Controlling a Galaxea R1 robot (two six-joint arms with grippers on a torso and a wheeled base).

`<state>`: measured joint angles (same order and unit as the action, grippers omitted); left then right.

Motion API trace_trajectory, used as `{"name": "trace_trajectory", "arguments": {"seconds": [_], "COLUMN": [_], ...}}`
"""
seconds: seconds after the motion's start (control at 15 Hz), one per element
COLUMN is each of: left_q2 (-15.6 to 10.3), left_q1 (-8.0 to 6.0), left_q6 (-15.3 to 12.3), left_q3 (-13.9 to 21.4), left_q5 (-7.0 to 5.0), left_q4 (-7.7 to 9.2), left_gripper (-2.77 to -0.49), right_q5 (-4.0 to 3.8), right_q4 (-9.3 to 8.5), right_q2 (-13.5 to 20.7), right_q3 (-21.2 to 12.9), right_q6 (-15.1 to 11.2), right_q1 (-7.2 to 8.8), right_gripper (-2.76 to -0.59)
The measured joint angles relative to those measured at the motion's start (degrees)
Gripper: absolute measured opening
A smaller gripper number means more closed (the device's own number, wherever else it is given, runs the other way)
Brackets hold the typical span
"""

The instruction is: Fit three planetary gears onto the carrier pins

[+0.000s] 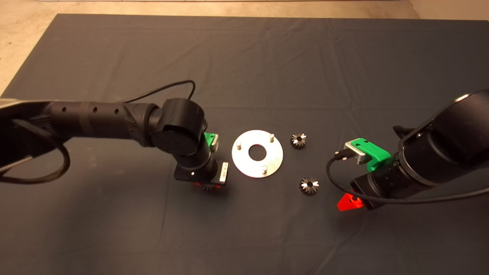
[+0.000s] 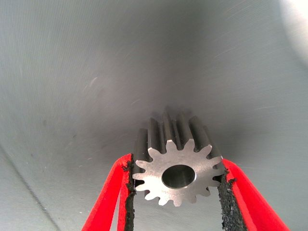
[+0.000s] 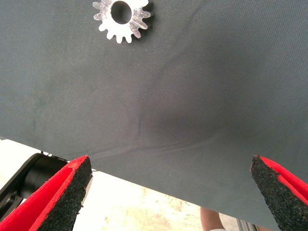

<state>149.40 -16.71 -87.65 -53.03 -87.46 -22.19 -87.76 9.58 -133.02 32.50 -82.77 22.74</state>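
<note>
The shiny round carrier disc [image 1: 257,163] lies mid-mat with its three carrier pins [image 1: 238,145] bare. Two planetary gears rest on the mat to its right: one [image 1: 298,140] farther back, one [image 1: 309,185] nearer the front. A third planetary gear [image 2: 179,169] sits clamped between the black pads of my left gripper [image 2: 177,187], which hangs just left of the disc [image 1: 208,186]. My right gripper [image 3: 171,192] stands open to the right of the front gear [image 3: 122,18], above the mat, with one red fingertip [image 1: 348,202] showing in the head view.
The dark mat [image 1: 244,68] covers the table, with light floor beyond its far and left edges. A black cable [image 1: 168,88] loops behind the left arm, and another cable [image 1: 382,196] trails from the right wrist.
</note>
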Motion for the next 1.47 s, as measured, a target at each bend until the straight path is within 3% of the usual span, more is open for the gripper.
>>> {"name": "trace_trajectory", "arguments": {"seconds": [0.13, 0.4, 0.53, 0.73, 0.87, 1.2, 1.47], "left_q2": [1.81, 4.06, 6.29, 11.31, 12.65, 13.0, 12.98], "left_q1": [-1.5, -2.28, -3.27, -3.52, -3.58, -6.83, -7.16], "left_q6": [1.72, 3.12, 4.74, 6.95, 7.44, 7.61, 7.63], "left_q3": [-0.43, -4.38, -9.07, -18.55, -21.81, -23.3, -23.43], "left_q5": [0.0, -0.02, -0.13, 0.11, 0.13, -0.05, 0.02], "left_q4": [0.33, 2.45, 2.51, 2.51, 2.76, 4.02, 5.73], "left_gripper": [-2.33, -2.33, -2.33, -2.33, -2.33, -2.35, -2.35], "right_q5": [-0.02, 0.0, 0.0, 0.0, 0.0, 0.0, -0.03], "right_q4": [0.0, 0.01, 0.0, 0.0, 0.0, 0.0, 0.0], "right_q2": [0.0, 0.0, 0.0, 0.02, 0.0, 0.0, 0.0], "right_q3": [-0.09, -0.09, -0.09, -0.09, -0.09, -0.09, -0.09], "right_q6": [-0.01, -0.02, -0.01, -0.02, 0.0, -0.02, -0.02], "right_q1": [-0.02, -0.02, 0.0, -0.02, 0.0, -0.02, 0.0], "right_gripper": [-0.89, -0.89, -0.89, -0.89, -0.89, -0.89, -0.89]}}
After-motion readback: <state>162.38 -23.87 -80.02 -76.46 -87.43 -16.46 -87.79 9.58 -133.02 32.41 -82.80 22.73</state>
